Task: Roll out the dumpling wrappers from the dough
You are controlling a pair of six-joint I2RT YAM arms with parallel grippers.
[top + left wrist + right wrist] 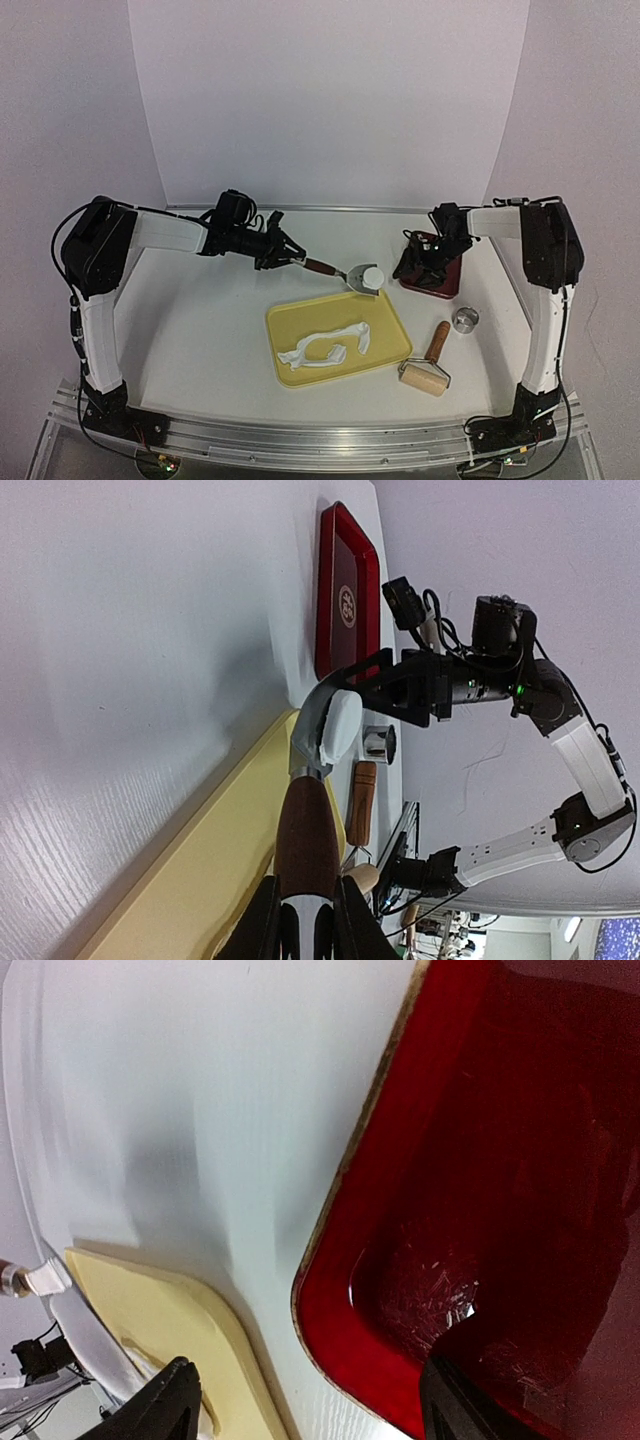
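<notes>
1. The left tool point(290, 258) is clenched on the brown handle of a spatula point(325, 267), which it holds out above the surface point(200, 320).
2. A round white wrapper point(372, 276) lies on the spatula's blade, near the far edge of the yellow tray point(300, 322) and near the red tray point(448, 282).
3. The dough point(325, 345) (a ragged strip with a curved gap) lies in the yellow tray.
4. The right tool point(418, 262) hangs over the red tray, released, its fingers spread wide with nothing between them.
5. A cutter point(465, 318) and a rolling pin point(428, 368) rest on the surface, right of the yellow tray.
</notes>
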